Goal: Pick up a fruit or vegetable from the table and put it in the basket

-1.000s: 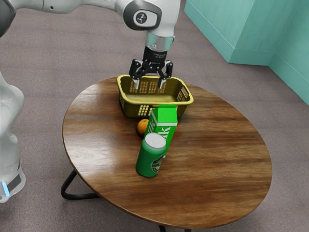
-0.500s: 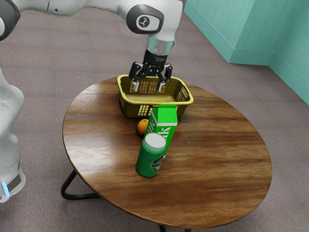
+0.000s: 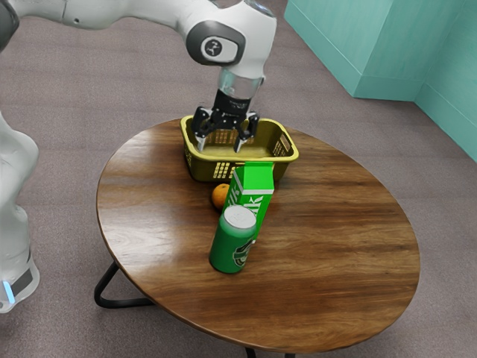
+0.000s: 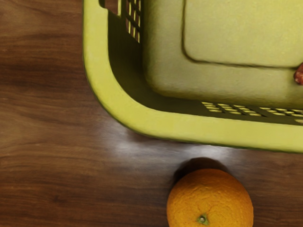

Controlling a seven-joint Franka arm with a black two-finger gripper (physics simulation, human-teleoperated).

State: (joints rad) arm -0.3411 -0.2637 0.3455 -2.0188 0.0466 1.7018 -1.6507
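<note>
A milk carton (image 3: 258,177) partly hides the orange (image 3: 219,196); a green can (image 3: 232,242) partly hides the carton; the wrist view's edges crop orange, basket (image 4: 156,124), unidentifiable reddish thing (image 4: 299,74).

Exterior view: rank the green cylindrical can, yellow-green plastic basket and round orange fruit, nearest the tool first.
1. Yellow-green basket, below the tool.
2. Orange fruit, just outside the basket.
3. Green can, past the fruit on the table.

Glossy white arm, dark-ringed joint, black hand (image 3: 221,147).

So the round brown wooden table (image 3: 328,261) looks kinda glossy, while the round orange fruit (image 4: 210,198) has rough, dimpled skin.
</note>
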